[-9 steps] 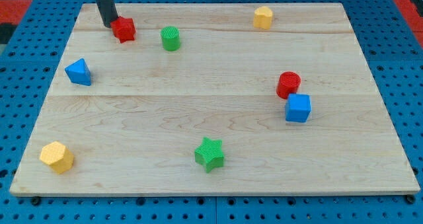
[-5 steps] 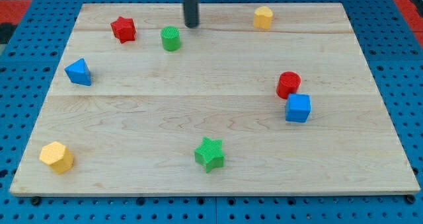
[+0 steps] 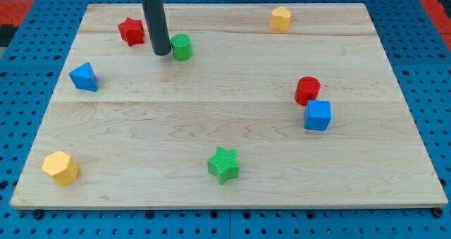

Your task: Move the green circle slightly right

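The green circle (image 3: 182,46) stands on the wooden board (image 3: 211,112) near the view's top left. My tip (image 3: 161,52) rests on the board just to the left of the green circle, touching it or nearly so. The dark rod rises from the tip up out of the view's top. A red star (image 3: 132,31) lies to the upper left of my tip.
A blue triangle (image 3: 84,77) sits at the left, a yellow hexagon (image 3: 60,167) at the bottom left, a green star (image 3: 223,163) at the bottom middle. A red circle (image 3: 307,90) touches a blue cube (image 3: 318,115) at the right. A yellow heart (image 3: 280,18) is at the top.
My tip went from beside the red star to the upper right of the green circle, then round to its left side. The green circle has barely moved.
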`<control>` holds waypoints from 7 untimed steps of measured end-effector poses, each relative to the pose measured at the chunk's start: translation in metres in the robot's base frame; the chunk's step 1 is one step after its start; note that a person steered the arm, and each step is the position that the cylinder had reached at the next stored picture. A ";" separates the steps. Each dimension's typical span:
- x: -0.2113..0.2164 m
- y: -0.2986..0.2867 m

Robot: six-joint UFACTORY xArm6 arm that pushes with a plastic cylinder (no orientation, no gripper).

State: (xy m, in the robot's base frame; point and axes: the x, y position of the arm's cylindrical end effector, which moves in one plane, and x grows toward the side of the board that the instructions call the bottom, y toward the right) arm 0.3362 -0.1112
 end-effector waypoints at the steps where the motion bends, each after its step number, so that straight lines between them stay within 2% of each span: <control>1: 0.000 0.027; 2: -0.002 -0.012; 3: -0.023 -0.019; 7: -0.021 0.098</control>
